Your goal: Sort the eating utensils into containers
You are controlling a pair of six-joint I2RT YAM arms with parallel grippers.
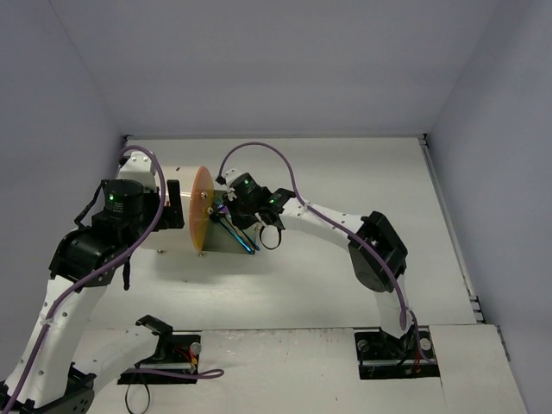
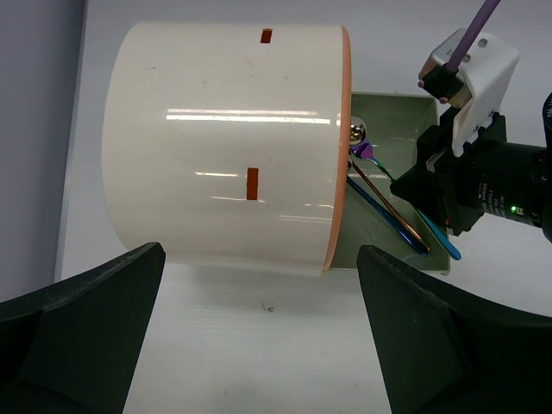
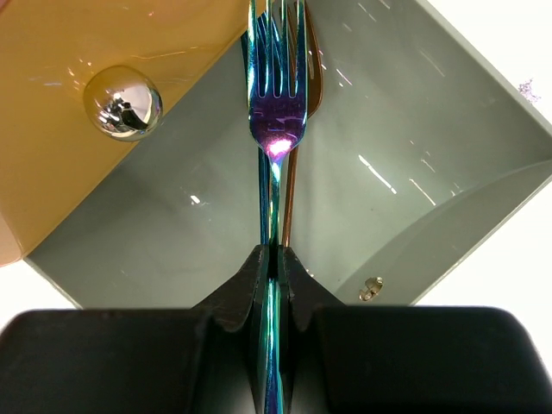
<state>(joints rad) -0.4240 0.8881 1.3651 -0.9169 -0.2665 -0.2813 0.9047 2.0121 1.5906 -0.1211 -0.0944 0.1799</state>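
Note:
My right gripper [image 3: 272, 259] is shut on the handle of an iridescent purple-teal fork [image 3: 278, 121]. The fork's tines point toward the cabinet's round orange front [image 3: 103, 43], over a grey-green slide-out drawer [image 3: 414, 129]. Under the fork lie a blue utensil [image 3: 263, 198] and a copper one [image 3: 289, 198]. From above, these utensils [image 1: 237, 235] lie in the drawer, right of the orange front [image 1: 202, 210]. My left gripper [image 2: 259, 345] is open and holds nothing. It sits beside the cream drum cabinet [image 2: 224, 147], which lies on its side.
A shiny round knob [image 3: 123, 102] sits on the orange front, close to the fork's tines. The drawer's walls [image 2: 392, 112] rise around the utensils. A small brass fitting [image 3: 372, 288] is on the drawer's curved wall. Grey walls enclose the table.

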